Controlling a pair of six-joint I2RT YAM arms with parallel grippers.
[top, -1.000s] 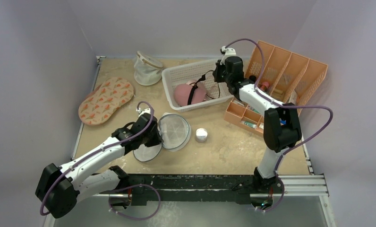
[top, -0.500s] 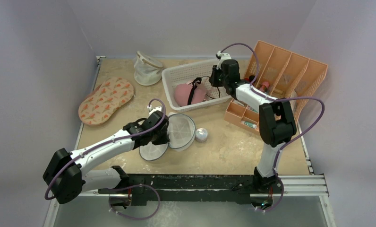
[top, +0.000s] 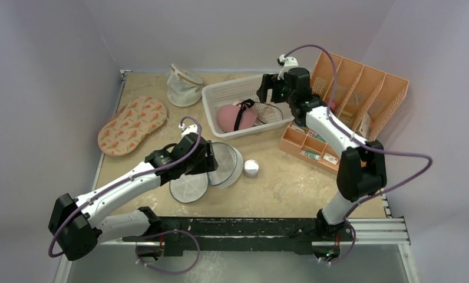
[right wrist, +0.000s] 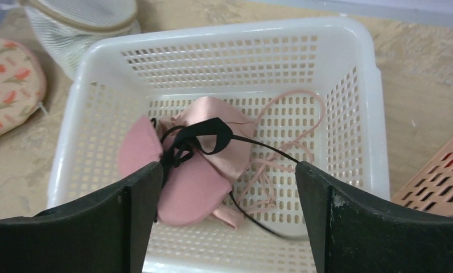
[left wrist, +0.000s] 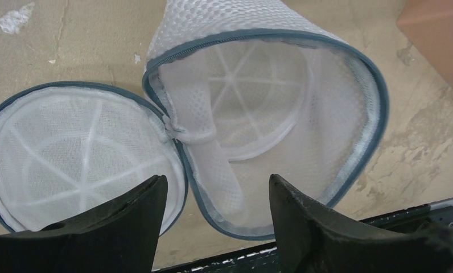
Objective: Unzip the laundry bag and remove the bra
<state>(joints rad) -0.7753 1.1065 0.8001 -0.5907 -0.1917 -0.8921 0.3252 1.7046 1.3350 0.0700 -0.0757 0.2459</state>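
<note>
The laundry bag (top: 225, 164) (left wrist: 326, 114) is standing on its base near the middle of the surface (top: 291, 183). Its grey-blue zipper rim is undone, and its round lid (top: 188, 188) (left wrist: 70, 153) is resting flat beside it, joined at the hinge. Inside, only white mesh is showing. The left jaws are standing well apart just in front of the open mouth, gripping nothing. The bra (top: 235, 117) (right wrist: 196, 176) is lying in the white basket (top: 211, 97) (right wrist: 224, 31) toward the back, its pink cups bunched together with black straps looping over them. The right jaws are hovering above that basket, spread wide on either side of the bra and holding nothing.
</note>
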